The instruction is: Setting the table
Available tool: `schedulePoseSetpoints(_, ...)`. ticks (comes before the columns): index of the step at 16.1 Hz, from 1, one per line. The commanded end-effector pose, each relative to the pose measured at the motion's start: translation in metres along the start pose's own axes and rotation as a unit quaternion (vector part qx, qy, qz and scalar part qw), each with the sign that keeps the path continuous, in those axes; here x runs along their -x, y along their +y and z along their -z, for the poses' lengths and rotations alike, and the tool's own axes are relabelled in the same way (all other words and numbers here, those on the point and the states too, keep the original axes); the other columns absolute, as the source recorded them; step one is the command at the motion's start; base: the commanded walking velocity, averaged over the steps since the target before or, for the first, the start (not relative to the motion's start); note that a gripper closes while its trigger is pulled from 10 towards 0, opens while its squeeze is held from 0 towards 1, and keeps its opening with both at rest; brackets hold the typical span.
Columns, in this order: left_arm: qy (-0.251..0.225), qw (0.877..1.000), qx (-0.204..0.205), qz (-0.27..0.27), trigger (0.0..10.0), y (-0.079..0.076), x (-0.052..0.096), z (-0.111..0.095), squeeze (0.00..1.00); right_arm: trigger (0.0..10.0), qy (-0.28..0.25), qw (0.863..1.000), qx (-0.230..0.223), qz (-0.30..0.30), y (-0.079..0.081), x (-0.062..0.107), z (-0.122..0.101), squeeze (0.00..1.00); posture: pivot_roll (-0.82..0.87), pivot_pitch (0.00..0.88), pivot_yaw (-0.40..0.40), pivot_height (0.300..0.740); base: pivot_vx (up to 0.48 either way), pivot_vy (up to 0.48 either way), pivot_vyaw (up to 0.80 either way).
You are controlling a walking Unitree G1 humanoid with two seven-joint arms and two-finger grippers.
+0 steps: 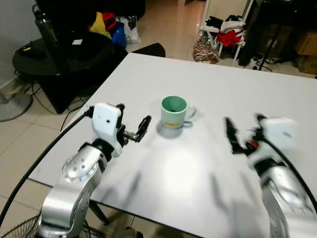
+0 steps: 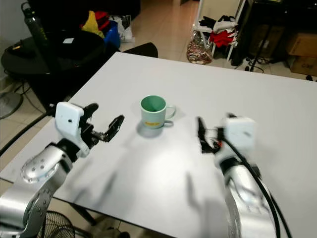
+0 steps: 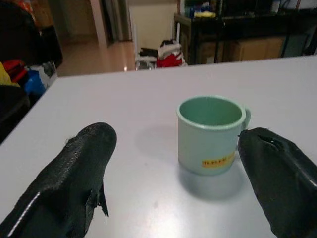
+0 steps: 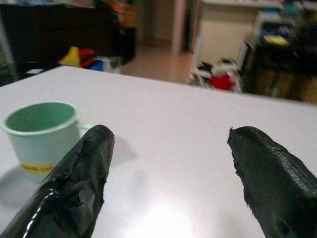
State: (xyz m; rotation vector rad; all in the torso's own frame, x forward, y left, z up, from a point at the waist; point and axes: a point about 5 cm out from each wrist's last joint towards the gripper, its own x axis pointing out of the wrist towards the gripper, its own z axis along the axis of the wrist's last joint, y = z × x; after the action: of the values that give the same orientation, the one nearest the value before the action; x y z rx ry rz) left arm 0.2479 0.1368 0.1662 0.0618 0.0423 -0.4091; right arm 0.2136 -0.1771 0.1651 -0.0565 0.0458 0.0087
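Mug (image 1: 174, 112) sat frame centre, looked rigid, light, glazed-slick; I judged body grip safest. Left gripper (image 1: 132, 128) and right gripper (image 1: 237, 137) both spread wide, empty.

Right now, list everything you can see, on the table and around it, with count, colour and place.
table: one, white, directly ahead
mug: one, pale green with a yellow label, upright and empty near the table's middle, between the two grippers
bottle: one, dark, on the black round stand at far left
clothes rack: one, white frame with red and dark items, beyond the table
fan: one, black grille, on the floor at lower left
left gripper: black fingers open, left of the mug
right gripper: black fingers open, right of the mug, blurred
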Motion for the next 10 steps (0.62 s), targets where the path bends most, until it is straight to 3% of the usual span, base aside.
schedulePoseSetpoints(1,-0.004,1.000,-0.009,-0.009,10.0,0.001,0.002,-0.003,0.00,10.0,0.000,1.000,-0.019,-0.009,0.002,0.005,-0.003,0.00,0.02,0.000,0.060,0.740,0.000,-0.398,0.00)
schedulePoseSetpoints(6,0.002,1.000,-0.012,-0.027,10.0,0.009,0.007,0.000,0.00,10.0,0.035,0.998,-0.033,-0.047,0.011,0.010,0.005,0.00,0.01,0.000,0.072,0.740,0.000,-0.398,0.00)
schedulePoseSetpoints(9,0.012,0.999,-0.009,-0.031,10.0,0.009,0.013,0.001,0.00,10.0,0.039,0.997,0.005,-0.059,0.006,0.009,0.006,0.00,0.04,0.000,0.063,0.740,0.000,-0.395,0.00)
schedulePoseSetpoints(10,0.015,0.999,-0.012,-0.033,10.0,0.010,0.019,0.002,0.00,10.0,0.040,0.997,-0.021,-0.061,0.003,0.008,0.005,0.00,0.05,0.000,0.053,0.740,0.000,-0.390,0.00)
